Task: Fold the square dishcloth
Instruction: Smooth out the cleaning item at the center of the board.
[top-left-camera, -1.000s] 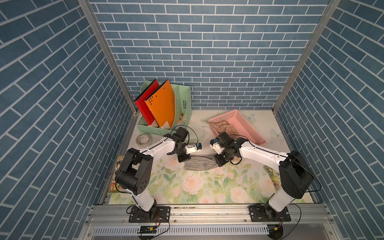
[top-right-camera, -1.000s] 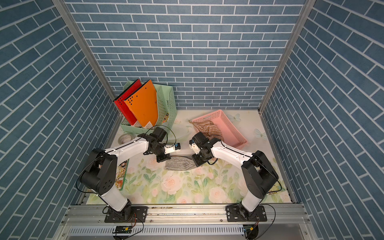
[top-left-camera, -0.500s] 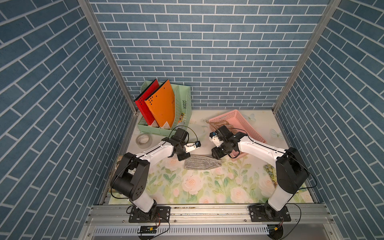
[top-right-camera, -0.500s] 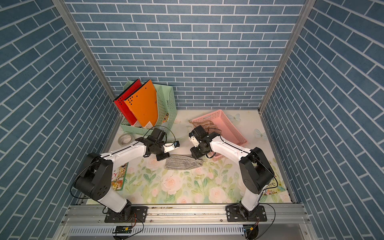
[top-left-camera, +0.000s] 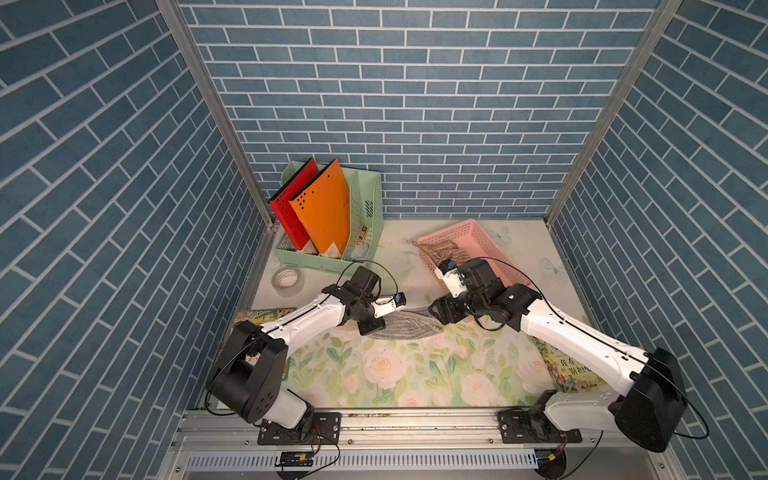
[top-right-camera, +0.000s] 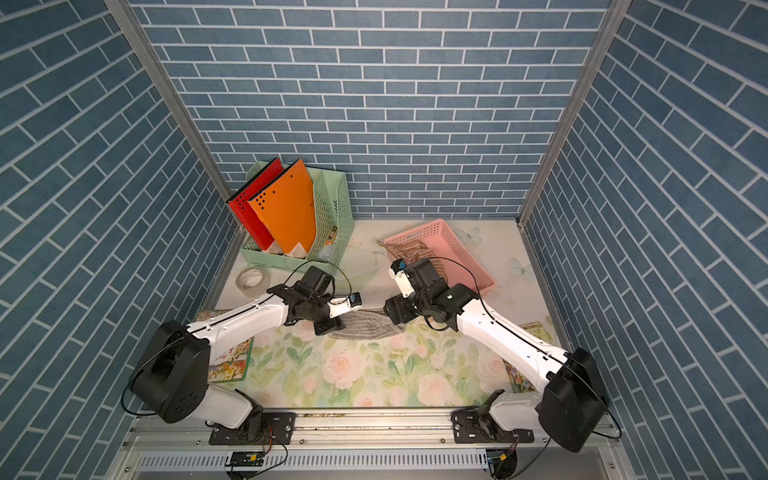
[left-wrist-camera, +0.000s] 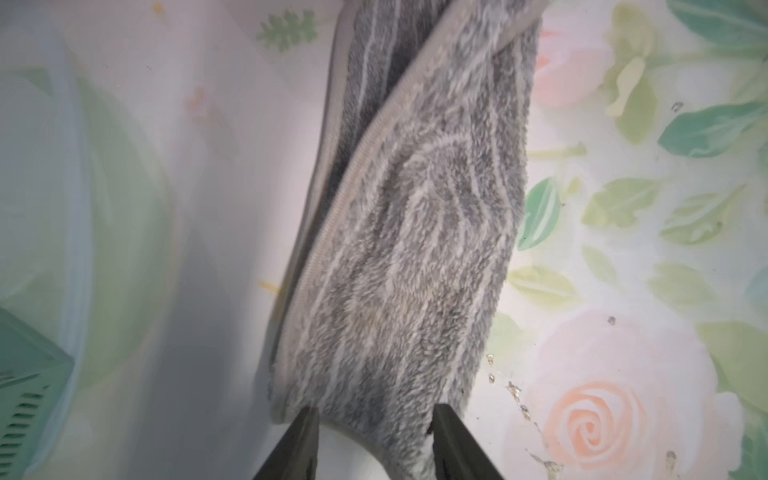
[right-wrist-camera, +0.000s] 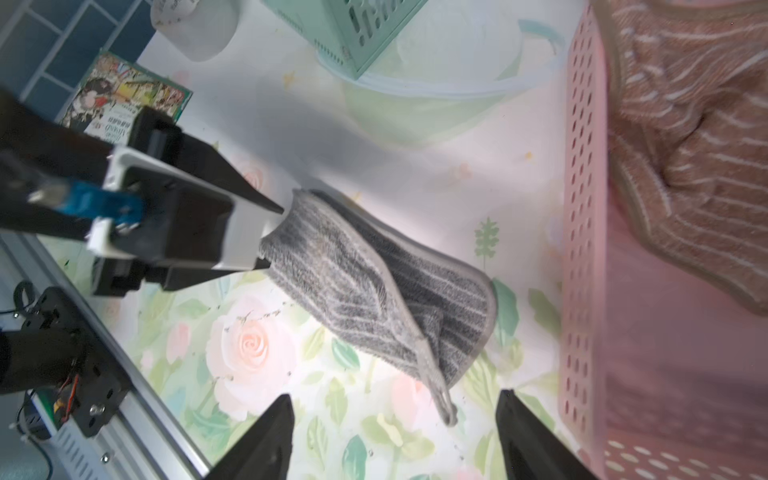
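- In both top views, you see the grey dishcloth (top-left-camera: 405, 328) (top-right-camera: 370, 326) doubled over on the floral mat (top-left-camera: 415, 374), between the left gripper (top-left-camera: 376, 326) and the right gripper (top-left-camera: 436, 311).
- In the left wrist view, your left gripper (left-wrist-camera: 372, 415) is part-open, with the dishcloth's (left-wrist-camera: 415, 249) end lying between its jaws.
- In the right wrist view, your right gripper (right-wrist-camera: 395, 403) gapes wide and holds nothing. The dishcloth (right-wrist-camera: 374, 282) corner lies just ahead.

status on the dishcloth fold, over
left tool open, straddling dishcloth end. right tool open at its other end. folded over, lying on table. pink basket near right tool.

The dishcloth (top-left-camera: 409, 328) is striped grey and white; the tabletop (top-left-camera: 415, 374) is printed with pink roses; the basket (top-left-camera: 482, 243) is coloured pink.
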